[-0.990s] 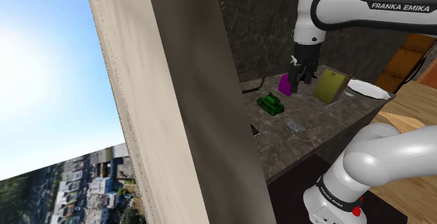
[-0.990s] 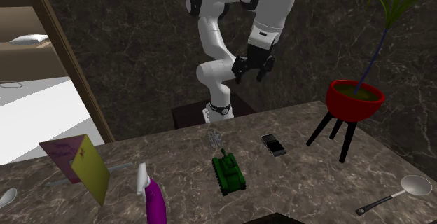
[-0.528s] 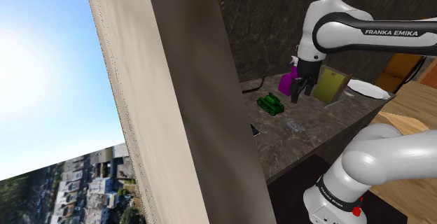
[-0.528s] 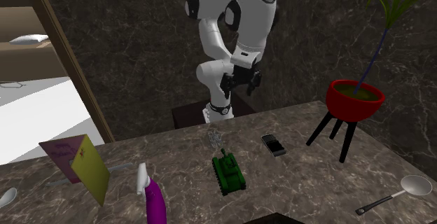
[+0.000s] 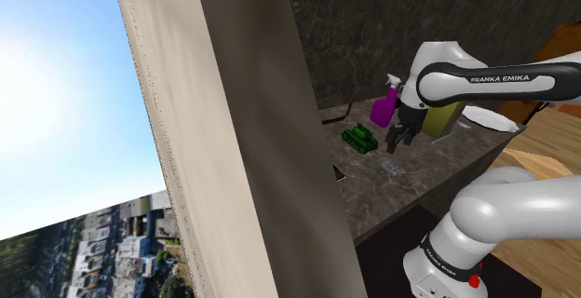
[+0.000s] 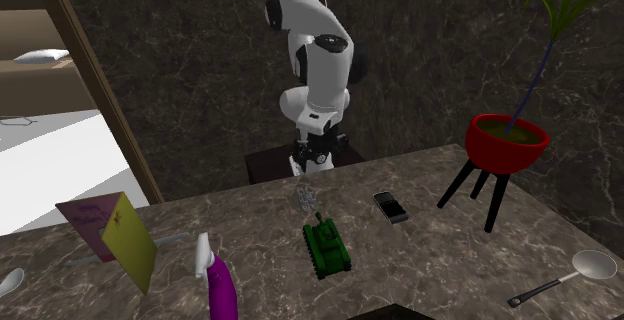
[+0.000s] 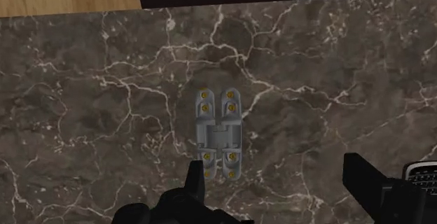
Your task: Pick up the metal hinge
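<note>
The hinge is a small grey metal piece with brass-coloured screws, lying flat on the dark marble tabletop. It also shows as a pale glint, the hinge near the table's front edge and the hinge just behind the green toy tank. My black gripper hangs open above it, fingers wide apart; the hinge lies close to one fingertip rather than centred in the gap. The gripper is a short way above the tabletop, gripper pointing down.
Near the hinge are a green tank, a black phone and a purple spray bottle. A yellow-green card, a red plant pot on legs, a spoon and a white plate stand farther off.
The arm has folded down and the gripper has dropped from well above the table to just over the hinge. Its fingers stay apart. Nothing on the table has moved.
</note>
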`<state>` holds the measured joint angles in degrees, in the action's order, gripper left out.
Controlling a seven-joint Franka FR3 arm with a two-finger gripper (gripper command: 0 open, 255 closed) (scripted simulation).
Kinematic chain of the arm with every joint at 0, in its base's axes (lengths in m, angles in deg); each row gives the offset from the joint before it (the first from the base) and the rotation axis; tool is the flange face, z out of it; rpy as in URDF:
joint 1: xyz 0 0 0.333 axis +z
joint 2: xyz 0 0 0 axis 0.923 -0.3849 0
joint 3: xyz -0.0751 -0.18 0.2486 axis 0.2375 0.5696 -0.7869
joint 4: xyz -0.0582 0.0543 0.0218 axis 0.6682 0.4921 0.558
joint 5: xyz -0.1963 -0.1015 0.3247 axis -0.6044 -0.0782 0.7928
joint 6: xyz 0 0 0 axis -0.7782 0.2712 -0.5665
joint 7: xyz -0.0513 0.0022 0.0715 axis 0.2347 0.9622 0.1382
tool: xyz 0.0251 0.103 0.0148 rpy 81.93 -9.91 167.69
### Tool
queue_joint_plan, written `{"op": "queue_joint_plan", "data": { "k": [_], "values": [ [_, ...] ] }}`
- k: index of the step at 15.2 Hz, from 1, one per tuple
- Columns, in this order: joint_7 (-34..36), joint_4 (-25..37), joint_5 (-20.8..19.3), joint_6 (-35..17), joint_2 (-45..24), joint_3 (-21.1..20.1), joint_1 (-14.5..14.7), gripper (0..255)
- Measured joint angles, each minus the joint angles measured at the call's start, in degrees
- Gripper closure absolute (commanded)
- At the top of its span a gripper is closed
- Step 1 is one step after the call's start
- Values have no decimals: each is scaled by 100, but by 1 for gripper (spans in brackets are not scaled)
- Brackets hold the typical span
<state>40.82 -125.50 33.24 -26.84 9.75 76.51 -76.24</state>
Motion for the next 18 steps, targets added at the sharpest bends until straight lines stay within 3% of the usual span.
{"op": "queue_joint_plan", "data": {
  "k": [5,14,15,18],
  "values": [
    [-312,-568,-337,-1393,-527,660,-340,0],
    [-404,-941,-545,-2538,-1214,982,-442,0],
    [-403,-946,-548,-2581,-1250,989,-439,255],
    [-402,-949,-551,-2618,-1275,993,-435,255]
  ]
}}
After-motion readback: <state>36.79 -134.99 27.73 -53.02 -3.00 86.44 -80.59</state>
